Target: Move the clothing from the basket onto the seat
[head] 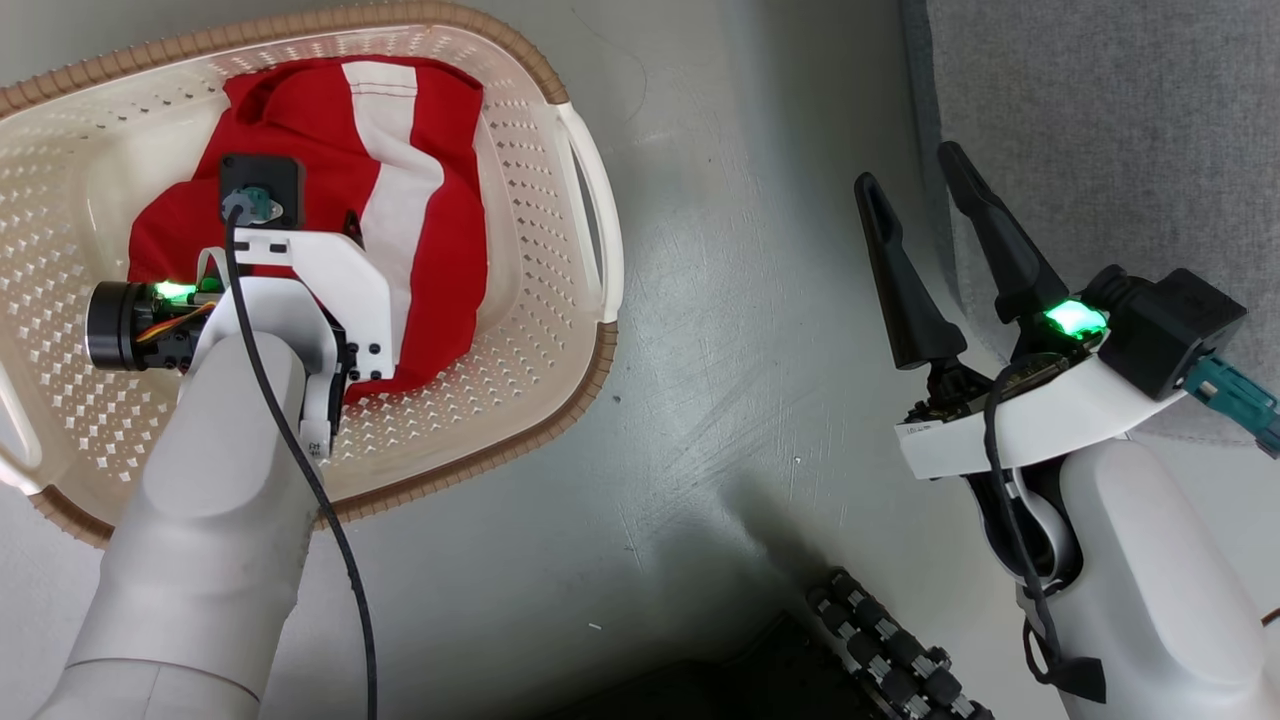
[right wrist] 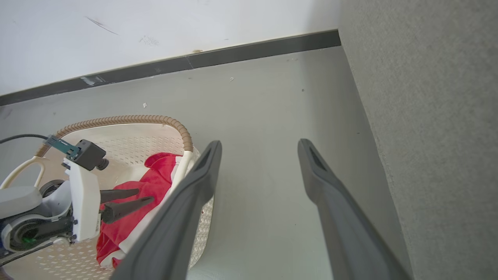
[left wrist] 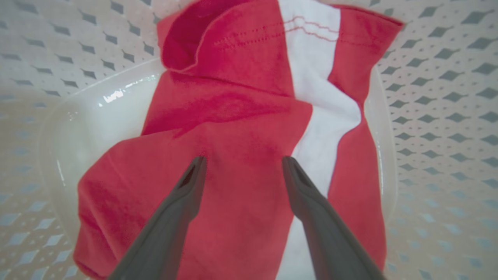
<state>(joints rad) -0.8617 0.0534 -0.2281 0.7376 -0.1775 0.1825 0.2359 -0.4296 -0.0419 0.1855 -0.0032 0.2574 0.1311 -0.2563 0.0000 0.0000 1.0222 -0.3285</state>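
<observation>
A red piece of clothing (head: 440,250) with a broad white stripe lies crumpled on the bottom of the cream basket (head: 545,180). My left gripper (left wrist: 242,159) points down into the basket, open, its fingertips straddling a red fold (left wrist: 241,128) just left of the stripe; whether they touch the cloth I cannot tell. From the right wrist view, that left gripper (right wrist: 144,195) hangs over the clothing (right wrist: 159,175) inside the basket (right wrist: 116,119). My right gripper (head: 908,168) stands open and empty over the floor beside the grey seat (head: 1100,100).
Grey floor (head: 750,400) separates the basket from the seat (right wrist: 435,116). A white wall with a dark baseboard (right wrist: 233,54) runs behind the basket. The dark wheel of my base (head: 880,650) shows at the bottom edge.
</observation>
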